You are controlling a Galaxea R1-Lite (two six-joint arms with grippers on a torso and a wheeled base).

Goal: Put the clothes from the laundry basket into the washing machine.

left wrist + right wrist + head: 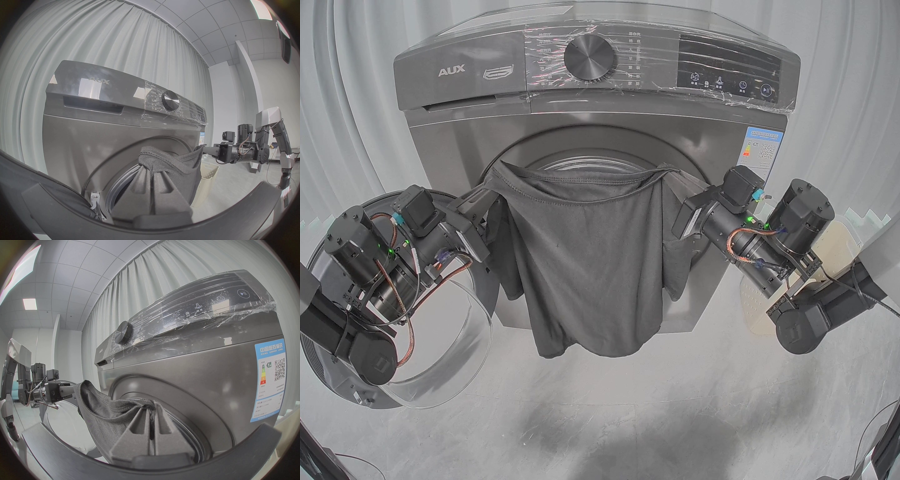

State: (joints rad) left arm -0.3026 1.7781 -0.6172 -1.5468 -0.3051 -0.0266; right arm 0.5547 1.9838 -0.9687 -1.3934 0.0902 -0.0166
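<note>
The dark grey shirt [587, 262] hangs spread out directly in front of the washing machine [456, 137]. It is held by its upper edge at two points and is carried by nothing else. That upper edge runs across the upper part of the round drum opening [584, 164]. The body of the cloth drapes down over the machine's front panel, and the loose hem ends near the panel's bottom edge. None of the shirt is inside the drum. The left gripper [487, 199] is at the opening's left side, its fingers [142, 187] pressed together on a bunched fold of the shirt's corner. The right gripper [689, 206] is at the opening's right side, likewise clamped, with cloth pinched between its fingers [137, 430]. The span between the two sags slightly in the middle. The machine's door [450, 350] stands swung open to the left, below and behind the left arm. The cream laundry basket [844, 250] sits on the floor [675, 400] beside the machine's right front corner, mostly hidden by the right arm; its contents cannot be seen. On the top panel, a round dial [589, 57] sits at the centre under clear film. A blue-bordered label [759, 150] is stuck at the front's upper right corner. A pale curtain [337, 94] hangs behind the machine.
</note>
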